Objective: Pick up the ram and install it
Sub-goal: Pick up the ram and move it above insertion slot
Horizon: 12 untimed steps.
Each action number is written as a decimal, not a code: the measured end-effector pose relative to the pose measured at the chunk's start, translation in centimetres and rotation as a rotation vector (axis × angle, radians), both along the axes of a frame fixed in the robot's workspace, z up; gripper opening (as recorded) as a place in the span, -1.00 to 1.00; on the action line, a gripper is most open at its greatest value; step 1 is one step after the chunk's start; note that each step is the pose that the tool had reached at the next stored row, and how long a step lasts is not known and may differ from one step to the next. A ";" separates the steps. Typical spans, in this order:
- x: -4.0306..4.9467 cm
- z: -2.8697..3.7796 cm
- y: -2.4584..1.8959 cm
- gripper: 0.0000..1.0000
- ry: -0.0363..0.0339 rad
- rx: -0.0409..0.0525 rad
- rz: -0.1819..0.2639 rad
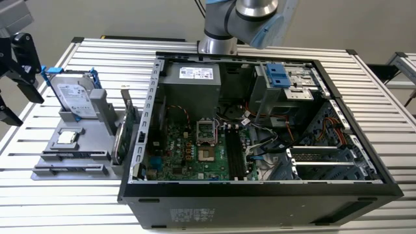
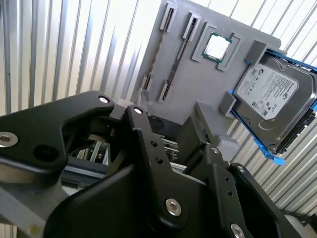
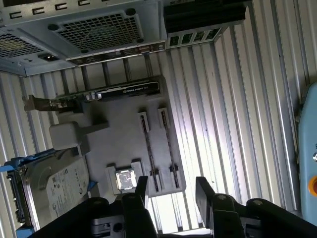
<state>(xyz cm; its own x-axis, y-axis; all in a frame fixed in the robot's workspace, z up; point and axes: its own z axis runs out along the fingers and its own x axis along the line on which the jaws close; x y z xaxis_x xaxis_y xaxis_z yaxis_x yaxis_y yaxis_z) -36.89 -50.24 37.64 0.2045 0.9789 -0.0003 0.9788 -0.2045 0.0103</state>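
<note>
Slatted metal table point(image 3: 237, 99) carries a gray holder point(image 3: 119, 144); the ram point(image 3: 150, 154) lies slotted, long axis toward the computer case point(image 3: 99, 25), near the empty, spread-open gripper point(image 3: 172, 188).

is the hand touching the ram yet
Apart. In the first wrist view the open hand hangs above the gray fixture, well clear of the ram lying in its slot.

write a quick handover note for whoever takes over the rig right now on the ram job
Gripper: open, fingers apart and empty, over the edge of the grey holder by its ram slots.
Ram: seated in a holder slot, not gripped.
PC case: open, motherboard exposed.
Done: nothing picked up.
Left: the whole pick and install.
</note>
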 end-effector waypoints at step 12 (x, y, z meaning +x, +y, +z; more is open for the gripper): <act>0.00 -0.19 0.00 1.00 0.0008 0.0000 0.031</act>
